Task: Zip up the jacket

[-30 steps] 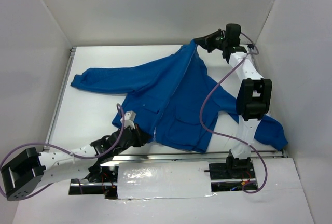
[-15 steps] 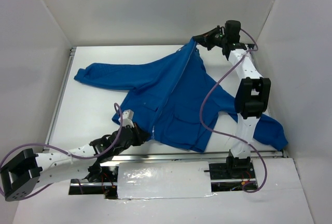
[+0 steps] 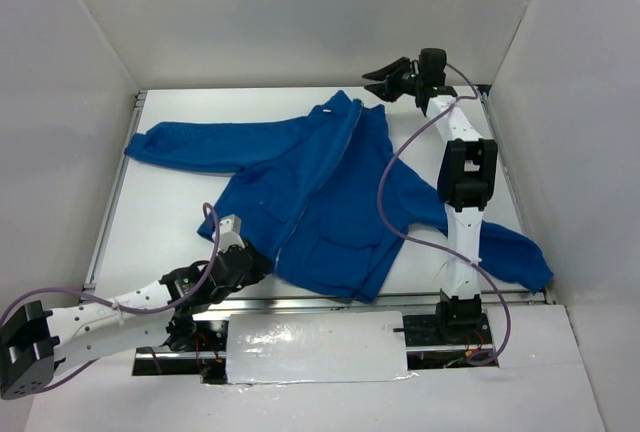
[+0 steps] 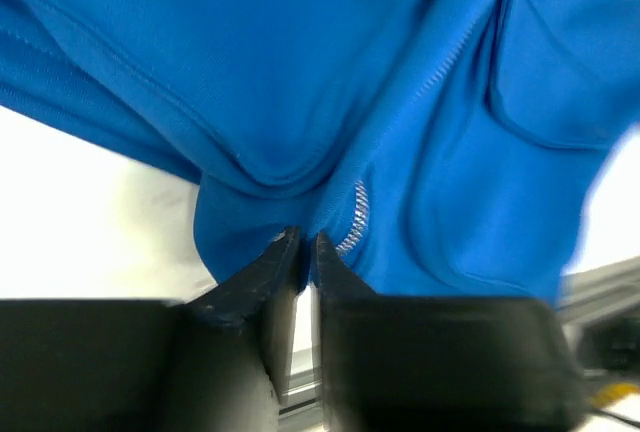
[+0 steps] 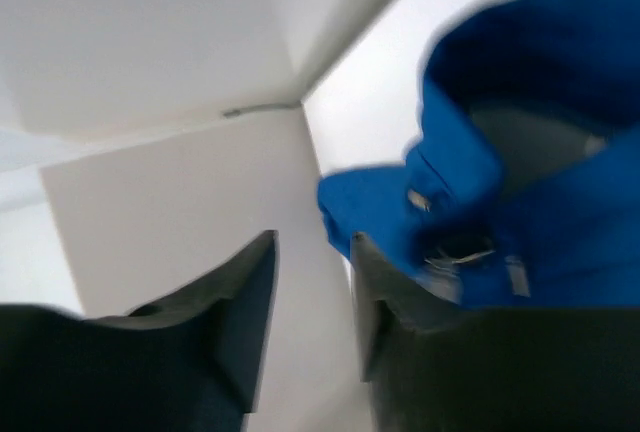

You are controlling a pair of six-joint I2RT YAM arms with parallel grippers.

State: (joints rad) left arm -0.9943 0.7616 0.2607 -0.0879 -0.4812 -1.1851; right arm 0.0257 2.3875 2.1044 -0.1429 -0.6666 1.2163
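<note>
Jacket (image 3: 320, 192) spread flat; right gripper (image 5: 310, 240) open, empty near collar (image 3: 340, 105); left gripper (image 4: 305, 237) barely parted at hem (image 4: 230, 237), hold unclear.

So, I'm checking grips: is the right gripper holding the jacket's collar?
No, the right gripper stands open past the collar, with a visible gap between it and the jacket.
</note>
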